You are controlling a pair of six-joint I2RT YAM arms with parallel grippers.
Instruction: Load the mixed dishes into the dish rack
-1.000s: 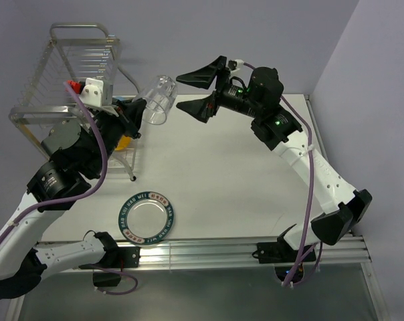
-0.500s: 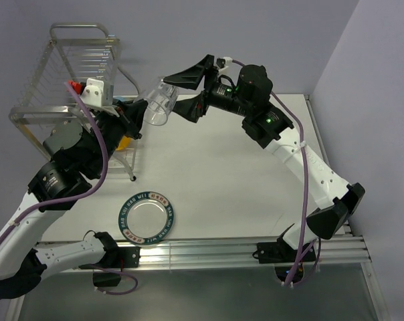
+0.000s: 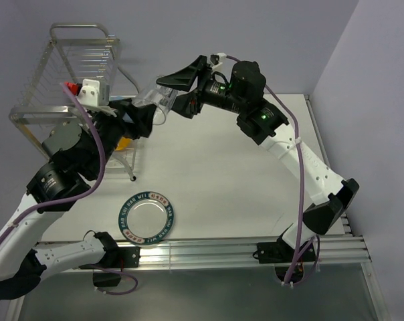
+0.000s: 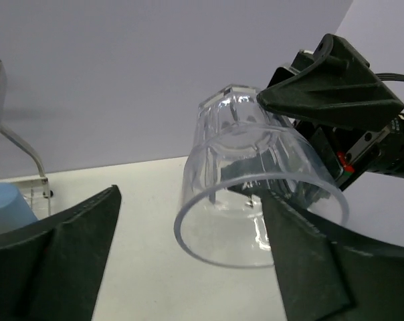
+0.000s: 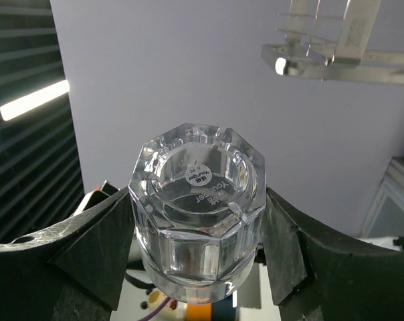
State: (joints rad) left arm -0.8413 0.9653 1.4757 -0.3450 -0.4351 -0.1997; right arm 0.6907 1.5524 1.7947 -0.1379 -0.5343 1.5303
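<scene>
The small clear glass hangs on its side in the air just right of the dish rack. My right gripper is shut on its faceted base, one finger pressed against each side. My left gripper stands open at the glass's mouth. In the left wrist view its left finger is well clear, while the right finger lies by the rim. The silver plate with the lettered rim lies flat near the front edge. An orange-yellow bowl and a light blue cup show at the rack.
The tall wire rack stands at the table's back left, with my left arm close in front of it. The wall rises right behind the rack and the glass. The table's right half is bare white surface.
My right gripper moved left and closed round the glass's base. My left gripper, shut on the rim until now, has opened.
</scene>
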